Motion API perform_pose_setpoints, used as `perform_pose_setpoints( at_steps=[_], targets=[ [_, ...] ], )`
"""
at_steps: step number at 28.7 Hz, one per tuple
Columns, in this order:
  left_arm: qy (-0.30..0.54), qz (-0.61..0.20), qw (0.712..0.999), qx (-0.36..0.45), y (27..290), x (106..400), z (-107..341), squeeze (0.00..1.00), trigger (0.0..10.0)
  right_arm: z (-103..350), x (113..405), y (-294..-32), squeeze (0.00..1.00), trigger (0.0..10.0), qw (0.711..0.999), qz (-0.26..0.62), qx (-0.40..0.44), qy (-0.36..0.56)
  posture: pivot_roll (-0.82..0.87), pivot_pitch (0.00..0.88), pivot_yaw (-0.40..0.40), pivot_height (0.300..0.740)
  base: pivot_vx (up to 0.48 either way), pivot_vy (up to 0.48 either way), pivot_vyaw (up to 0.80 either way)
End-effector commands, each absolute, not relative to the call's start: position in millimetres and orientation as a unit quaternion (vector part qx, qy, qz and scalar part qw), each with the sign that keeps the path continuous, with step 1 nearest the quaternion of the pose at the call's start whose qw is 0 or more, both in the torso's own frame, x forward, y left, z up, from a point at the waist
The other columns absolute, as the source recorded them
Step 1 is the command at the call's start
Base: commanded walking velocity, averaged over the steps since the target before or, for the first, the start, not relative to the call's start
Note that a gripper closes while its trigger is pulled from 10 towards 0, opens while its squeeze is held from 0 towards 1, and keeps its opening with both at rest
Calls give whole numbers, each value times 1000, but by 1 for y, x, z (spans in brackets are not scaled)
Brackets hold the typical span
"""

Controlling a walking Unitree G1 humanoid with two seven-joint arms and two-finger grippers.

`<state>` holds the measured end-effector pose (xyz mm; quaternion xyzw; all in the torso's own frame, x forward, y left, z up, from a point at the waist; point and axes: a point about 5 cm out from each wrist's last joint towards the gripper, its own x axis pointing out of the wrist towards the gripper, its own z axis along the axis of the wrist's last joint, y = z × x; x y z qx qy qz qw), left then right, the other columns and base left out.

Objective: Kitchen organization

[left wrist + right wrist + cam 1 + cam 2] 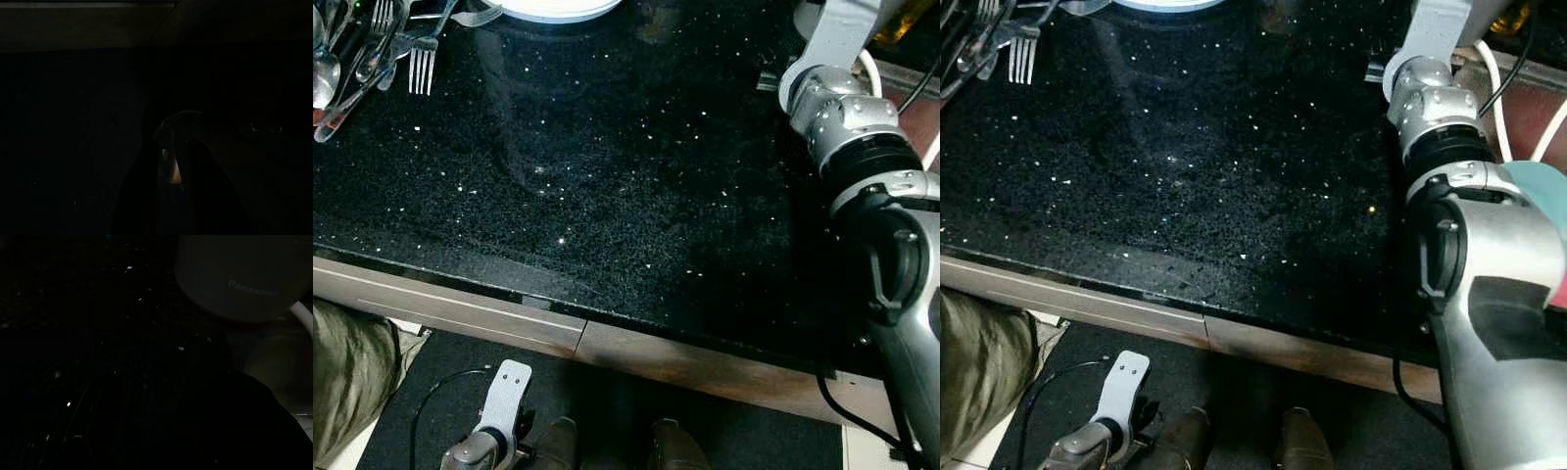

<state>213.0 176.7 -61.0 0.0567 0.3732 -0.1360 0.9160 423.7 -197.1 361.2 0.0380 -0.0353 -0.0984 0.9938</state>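
The black speckled surface (607, 186) serves as the landmark here. At its far left corner lies a heap of cutlery (352, 54), with one fork (421, 67) lying at the heap's near edge, tines toward the robot; this loose pile is probably what the organizing is about, since it sits unsorted rather than in any holder. On the far part of the surface, near the middle, the rim of a white plate (558, 10) shows. The right arm (847, 127) reaches over the surface's right side toward its far right corner, where a white appliance with a cord stands; its end effector cannot be made out, and the wrist view is too dark to tell its state. The left end effector (504, 392) hangs idle below the surface's front edge, in front of the drawer (450, 313), and whether it is spread or pressed together cannot be told. A person's trouser leg (347, 377) stands beside that drawer.
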Motion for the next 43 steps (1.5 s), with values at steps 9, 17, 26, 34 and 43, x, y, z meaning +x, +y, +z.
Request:
perform_pose_setpoints(
  at_steps=[9,17,26,34,43],
  targets=[
    [459,-128,877,58,178,172,-86,0,10000,335,427,-187,0,10000,997,-69,-16,28,133,377,-148,740,0,0,0],
    [456,-127,879,55,175,172,-86,0,10000,333,429,-171,0,0,998,-27,-46,44,124,375,-158,740,0,0,0],
    [454,-124,881,52,173,173,-86,0,10000,332,429,-168,0,0,997,-22,-47,48,117,381,-168,740,0,0,0],
    [454,-123,881,51,173,173,-86,0,10000,331,429,-168,0,0,997,-22,-47,50,117,384,-169,740,0,0,0],
    [454,-125,881,51,174,172,-86,0,10000,359,428,-162,0,10000,998,19,-34,-57,118,386,-162,740,0,0,0]
  ],
)
